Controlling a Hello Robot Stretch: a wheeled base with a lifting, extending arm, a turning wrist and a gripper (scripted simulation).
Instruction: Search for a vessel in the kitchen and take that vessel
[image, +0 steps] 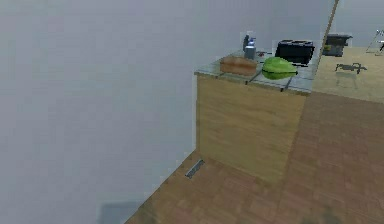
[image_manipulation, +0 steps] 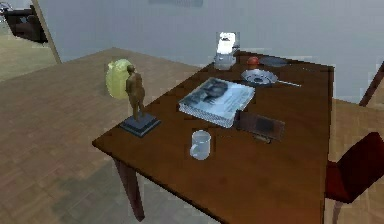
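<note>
Vessel (image_manipulation: 200, 144) not taken yet. Pincer state couldn't be told, nor the arm's pose. It was a small clear cup standing on the table (image_manipulation: 290, 165), near a statuette (image_manipulation: 137, 98) and a book (image_manipulation: 217, 98). Step looked like approach. Next move called for lining up and reaching out.

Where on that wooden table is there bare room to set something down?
Bare: the near corner of the table, between the glass and the red chair. Crowded: the far half, from the statue to the books and pan.
</note>
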